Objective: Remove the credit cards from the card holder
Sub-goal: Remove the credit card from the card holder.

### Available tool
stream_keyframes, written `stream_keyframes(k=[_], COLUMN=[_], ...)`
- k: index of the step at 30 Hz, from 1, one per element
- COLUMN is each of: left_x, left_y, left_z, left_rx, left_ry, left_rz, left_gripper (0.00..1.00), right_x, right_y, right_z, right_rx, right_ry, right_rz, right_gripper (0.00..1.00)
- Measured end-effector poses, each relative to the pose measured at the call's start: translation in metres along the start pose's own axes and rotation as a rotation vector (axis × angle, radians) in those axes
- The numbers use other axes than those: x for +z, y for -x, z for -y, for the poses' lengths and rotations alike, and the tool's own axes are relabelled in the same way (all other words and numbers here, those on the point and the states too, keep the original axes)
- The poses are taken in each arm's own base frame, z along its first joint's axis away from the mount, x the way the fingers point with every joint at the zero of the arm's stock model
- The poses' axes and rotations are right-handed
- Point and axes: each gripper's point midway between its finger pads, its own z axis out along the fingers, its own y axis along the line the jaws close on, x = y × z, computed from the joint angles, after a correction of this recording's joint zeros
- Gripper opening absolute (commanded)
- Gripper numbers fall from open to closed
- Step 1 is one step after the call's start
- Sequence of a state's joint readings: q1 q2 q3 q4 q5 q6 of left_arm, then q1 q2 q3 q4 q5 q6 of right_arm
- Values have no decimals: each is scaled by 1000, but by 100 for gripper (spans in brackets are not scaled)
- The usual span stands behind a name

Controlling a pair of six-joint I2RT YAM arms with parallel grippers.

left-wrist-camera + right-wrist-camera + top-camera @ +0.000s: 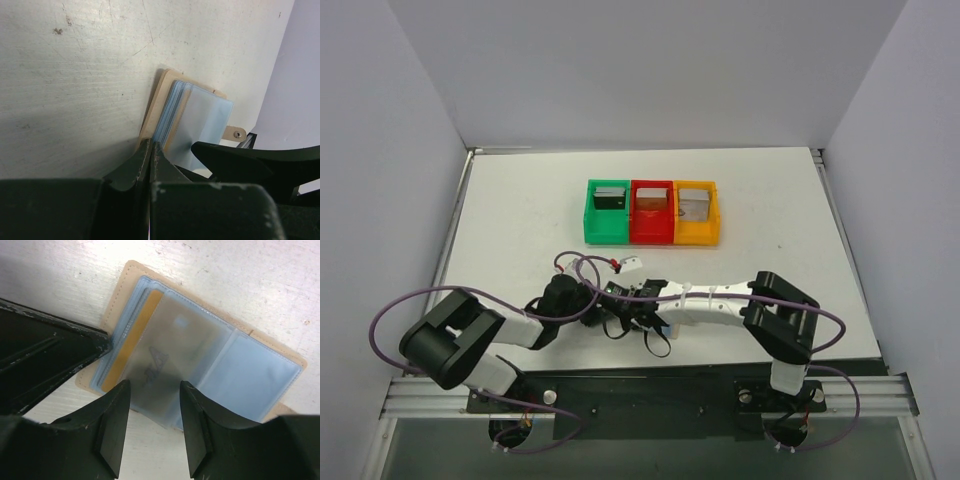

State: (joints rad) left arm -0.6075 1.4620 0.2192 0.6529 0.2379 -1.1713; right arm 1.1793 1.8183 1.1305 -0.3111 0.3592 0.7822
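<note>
Straddling the open card holder [250,375] on the desk [260,280].
The right hand [155,390] was partly open over the sleeve's near edge, with a sleeved grey credit card [172,340] showing between its fingers. The left hand [151,149], fingers closed together, touched the holder's tan edge. The card's faint print was unreadable.

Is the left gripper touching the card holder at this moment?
Touching. In the left wrist view the left gripper has its jaws closed on the tan corner of the card holder, with no gap between them.
</note>
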Motion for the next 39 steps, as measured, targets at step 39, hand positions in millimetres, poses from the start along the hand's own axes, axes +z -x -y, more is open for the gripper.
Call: stream_keyframes(k=[39], left_x=[-21], left_y=[-6], left_z=[-10], left_rx=[-19], left_ry=[57], left_rz=[150], left_gripper=[0], right_x=[-20], right_y=[12], right_z=[-9], right_rx=[-55], right_ry=[5], right_rz=[51], right_gripper=[52])
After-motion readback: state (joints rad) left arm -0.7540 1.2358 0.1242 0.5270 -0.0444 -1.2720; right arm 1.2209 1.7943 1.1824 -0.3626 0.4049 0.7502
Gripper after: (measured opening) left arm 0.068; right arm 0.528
